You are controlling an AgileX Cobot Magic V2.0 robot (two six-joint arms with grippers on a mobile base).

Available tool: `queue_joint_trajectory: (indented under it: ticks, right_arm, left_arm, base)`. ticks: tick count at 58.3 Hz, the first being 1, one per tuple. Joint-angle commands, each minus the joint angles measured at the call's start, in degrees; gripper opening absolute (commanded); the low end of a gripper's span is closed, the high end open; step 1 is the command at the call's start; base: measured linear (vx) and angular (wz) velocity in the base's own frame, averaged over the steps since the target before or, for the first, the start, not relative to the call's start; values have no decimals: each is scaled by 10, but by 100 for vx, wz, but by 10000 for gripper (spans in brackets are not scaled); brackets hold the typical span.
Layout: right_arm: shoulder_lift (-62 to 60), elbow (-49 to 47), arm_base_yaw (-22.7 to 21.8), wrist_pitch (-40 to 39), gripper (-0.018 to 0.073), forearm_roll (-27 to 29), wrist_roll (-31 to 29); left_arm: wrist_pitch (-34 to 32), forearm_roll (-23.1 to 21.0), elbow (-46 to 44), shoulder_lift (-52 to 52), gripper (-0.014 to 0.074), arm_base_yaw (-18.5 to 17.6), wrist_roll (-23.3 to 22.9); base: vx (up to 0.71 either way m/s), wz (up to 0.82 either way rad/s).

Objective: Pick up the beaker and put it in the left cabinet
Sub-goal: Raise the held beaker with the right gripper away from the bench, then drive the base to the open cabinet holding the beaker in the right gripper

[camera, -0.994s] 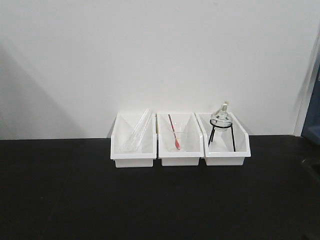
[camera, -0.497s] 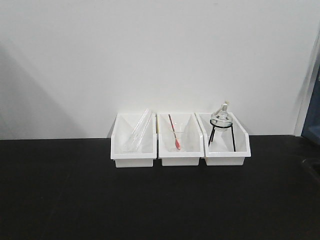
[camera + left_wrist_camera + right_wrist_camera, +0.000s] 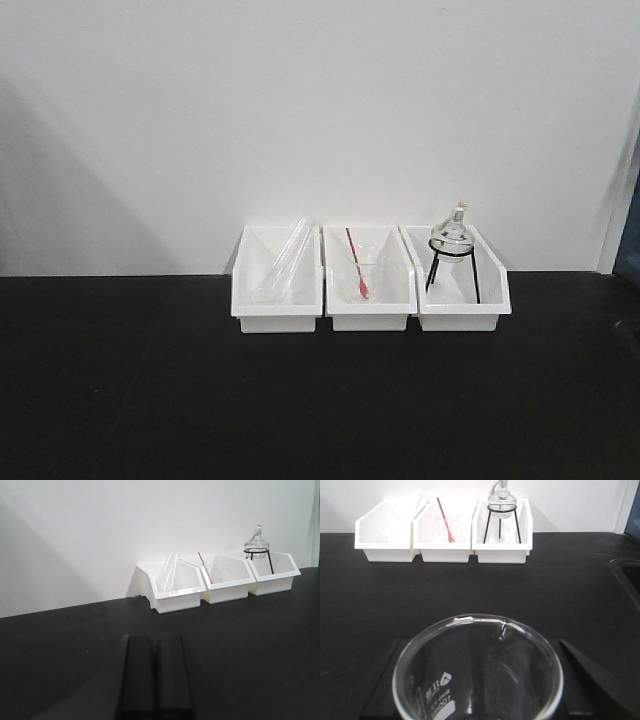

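Between the right tool's [image 3: 477, 700] dark fingers [image 3: 380, 690] sits the beaker [image 3: 485, 670], clamped on both sides, black counter [image 3: 470, 585] beyond it. At the left tool [image 3: 155, 675], the fingers [image 3: 140, 675] are pressed together, three white bins [image 3: 177, 587] far ahead by the wall [image 3: 100, 530].

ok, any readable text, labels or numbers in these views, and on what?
beaker: white printed logo and a few characters low on its glass wall, too blurred and distorted to read.
white bins, round flask, black bench: no text visible in any view.
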Motion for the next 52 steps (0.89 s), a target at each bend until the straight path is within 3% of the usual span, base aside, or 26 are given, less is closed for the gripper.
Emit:
queue_joint_trajectory:
  ticks: [1, 52]
  right_arm:
    - [2, -16, -2, -44, -6, -10, -1]
    - [2, -16, -2, -44, -6, -9, -1]
  left_arm:
    - [-48, -5, 9, -11, 1, -2, -2]
    - [-48, -5, 9, -11, 1, -2, -2]
  base:
    - [-3, 12]
    - [-6, 27]
